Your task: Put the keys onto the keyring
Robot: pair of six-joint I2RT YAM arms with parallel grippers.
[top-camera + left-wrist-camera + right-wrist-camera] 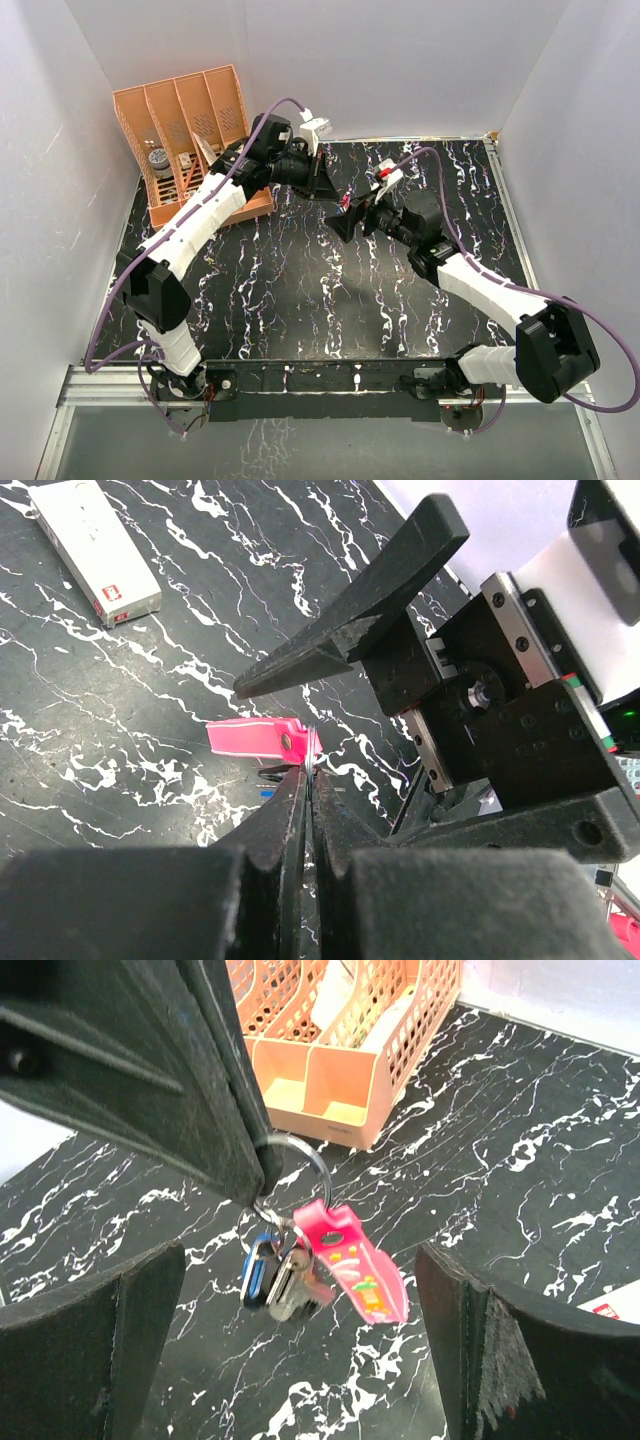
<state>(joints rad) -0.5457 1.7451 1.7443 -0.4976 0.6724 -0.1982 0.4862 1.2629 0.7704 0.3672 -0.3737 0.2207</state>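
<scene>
Keyring (pixel 322 1165) is held off the counter (pixel 520 1210), its thin silver ring pinched in the fully closed left hand (pixel 308 780). Pink fob (pixel 360 1270) hangs below. Blue-headed key (pixel 257 1272) and second, darker key (pixel 293 1282) are seen hanging from the ring beside the fob, so both appear threaded.

Right hand (pixel 347 213) is spread wide, nothing held, and faces the bundle from just beside it.

Threading is judged done and the task at its final step. Whether each key sits fully inside the coil can't be confirmed from these views.

Next move: right hand to close on the bundle. Right hand to move in around the dangling keys.
</scene>
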